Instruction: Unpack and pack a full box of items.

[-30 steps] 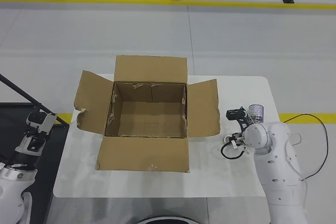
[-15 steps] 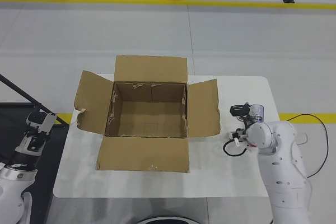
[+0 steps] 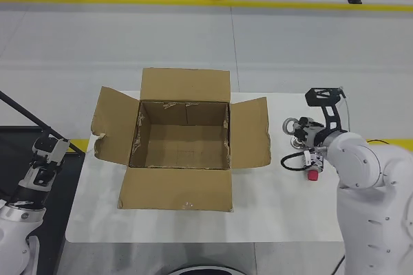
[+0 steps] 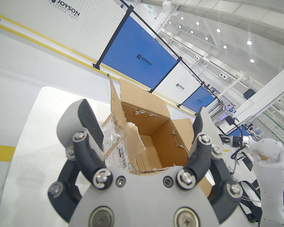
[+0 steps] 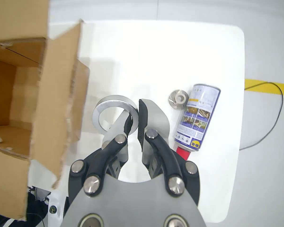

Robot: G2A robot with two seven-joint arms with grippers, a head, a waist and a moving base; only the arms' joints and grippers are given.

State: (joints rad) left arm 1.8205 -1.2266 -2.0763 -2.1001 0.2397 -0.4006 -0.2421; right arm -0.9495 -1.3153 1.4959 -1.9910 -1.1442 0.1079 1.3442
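Box [image 3: 182, 148] looks empty; can [image 5: 198, 116] and nut [image 5: 178, 98] lie on tabletop [image 3: 261, 206] at frame right; right gripper [image 5: 133, 114] clamps ring [image 5: 114, 100]; left gripper [image 4: 143, 119] open; repacking apparently outstanding.

Spray can [image 3: 312, 176] mostly under right arm [image 3: 361, 161]; box [image 5: 59, 83] cropped.

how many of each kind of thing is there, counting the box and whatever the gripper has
cardboard box: 1
spray can: 1
metal ring, held in the right gripper: 1
small metal flanged fitting: 1
total: 4
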